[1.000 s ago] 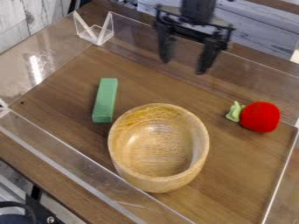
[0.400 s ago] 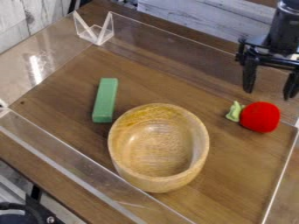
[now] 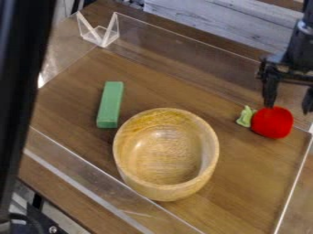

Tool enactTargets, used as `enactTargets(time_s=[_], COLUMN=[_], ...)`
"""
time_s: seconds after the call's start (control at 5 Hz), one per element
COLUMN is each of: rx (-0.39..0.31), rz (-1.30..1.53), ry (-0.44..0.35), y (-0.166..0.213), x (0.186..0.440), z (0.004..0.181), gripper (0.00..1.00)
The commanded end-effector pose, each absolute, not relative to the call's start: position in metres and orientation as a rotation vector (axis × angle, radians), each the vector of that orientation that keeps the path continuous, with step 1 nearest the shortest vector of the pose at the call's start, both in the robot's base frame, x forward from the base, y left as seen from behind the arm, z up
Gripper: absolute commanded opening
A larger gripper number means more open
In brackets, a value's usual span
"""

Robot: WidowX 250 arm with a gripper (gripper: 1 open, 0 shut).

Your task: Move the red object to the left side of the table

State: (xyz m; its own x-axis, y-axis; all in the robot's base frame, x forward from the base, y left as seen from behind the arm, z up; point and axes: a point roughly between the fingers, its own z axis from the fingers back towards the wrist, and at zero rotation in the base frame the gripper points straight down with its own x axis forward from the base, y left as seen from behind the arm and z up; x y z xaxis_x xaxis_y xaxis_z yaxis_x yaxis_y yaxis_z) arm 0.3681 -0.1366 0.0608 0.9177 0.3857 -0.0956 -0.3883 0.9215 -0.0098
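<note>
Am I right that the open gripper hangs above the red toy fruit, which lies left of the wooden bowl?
Not quite. In the camera view the red toy fruit lies right of the wooden bowl, not left. The gripper does hang open above it.

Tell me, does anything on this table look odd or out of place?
A dark out-of-focus band crosses the picture's left edge, hiding part of the table; I cannot tell what it is. The wooden bowl, green block and red object look undamaged, nothing spilled.

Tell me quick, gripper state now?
Gripper: open, holding nothing, above the red toy fruit.
</note>
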Motion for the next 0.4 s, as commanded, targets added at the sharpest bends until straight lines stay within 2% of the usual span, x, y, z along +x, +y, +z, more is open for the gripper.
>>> enactTargets(time_s=[0.0, 0.2], rx=[-0.059, -0.06], rz=[0.431, 0.488], ry=[0.033, 0.033], y=[-0.157, -0.157], x=[0.377, 0.377], z=[0.069, 0.057], gripper=[1.0, 1.0])
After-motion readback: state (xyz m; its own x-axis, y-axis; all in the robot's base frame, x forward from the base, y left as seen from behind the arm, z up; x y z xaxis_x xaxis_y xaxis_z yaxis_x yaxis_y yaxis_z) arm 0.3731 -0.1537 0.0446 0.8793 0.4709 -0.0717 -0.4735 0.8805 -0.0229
